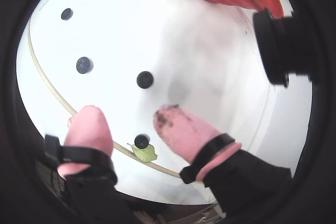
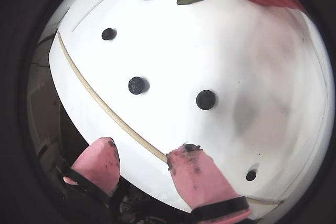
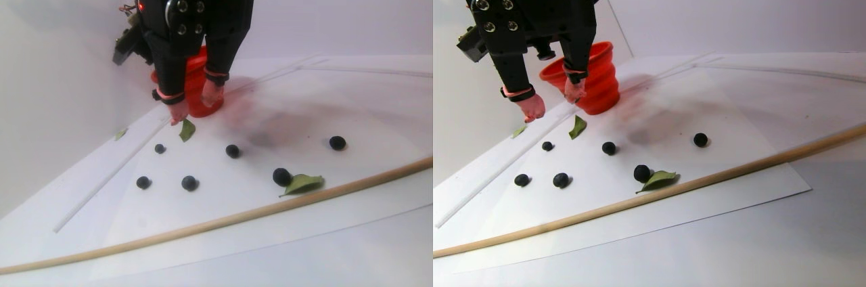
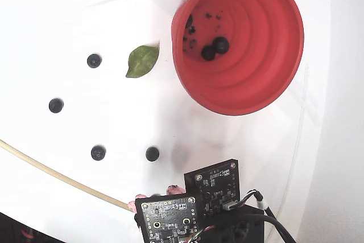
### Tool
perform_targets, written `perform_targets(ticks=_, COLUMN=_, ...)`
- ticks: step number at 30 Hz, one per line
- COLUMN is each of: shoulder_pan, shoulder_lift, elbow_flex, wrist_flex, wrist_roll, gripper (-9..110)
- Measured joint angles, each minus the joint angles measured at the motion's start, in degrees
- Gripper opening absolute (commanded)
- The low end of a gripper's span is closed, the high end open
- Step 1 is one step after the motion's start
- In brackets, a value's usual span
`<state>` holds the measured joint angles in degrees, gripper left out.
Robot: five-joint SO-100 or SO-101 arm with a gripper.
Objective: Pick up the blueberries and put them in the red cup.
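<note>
Several blueberries lie loose on the white sheet, among them one [image 1: 145, 80] ahead of the fingers, another [image 1: 142, 141] resting on a small leaf, and one [image 3: 232, 151] in the stereo pair view. At least three more [image 4: 220, 44] sit inside the red cup [image 4: 244, 83], which stands upright at the sheet's far end [image 3: 595, 80]. My gripper [image 1: 128, 119] hangs above the sheet just in front of the cup [image 3: 195, 105]. It is open, and its pink, stained fingertips [image 2: 189, 161] hold nothing.
A thin wooden stick [image 3: 223, 216] runs across the near side of the sheet. A green leaf [image 4: 142, 61] lies beside the cup, another leaf [image 3: 302, 183] by the stick. White walls close in behind the cup.
</note>
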<state>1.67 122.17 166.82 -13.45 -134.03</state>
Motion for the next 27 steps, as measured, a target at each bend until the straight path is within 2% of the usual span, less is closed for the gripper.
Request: perform_targets(ticks=27, shoulder_pan=2.99, shoulder_lift=-22.41, elbow_flex=-6.86, wrist_flex=-16.26, wrist_roll=-3.52, gripper=18)
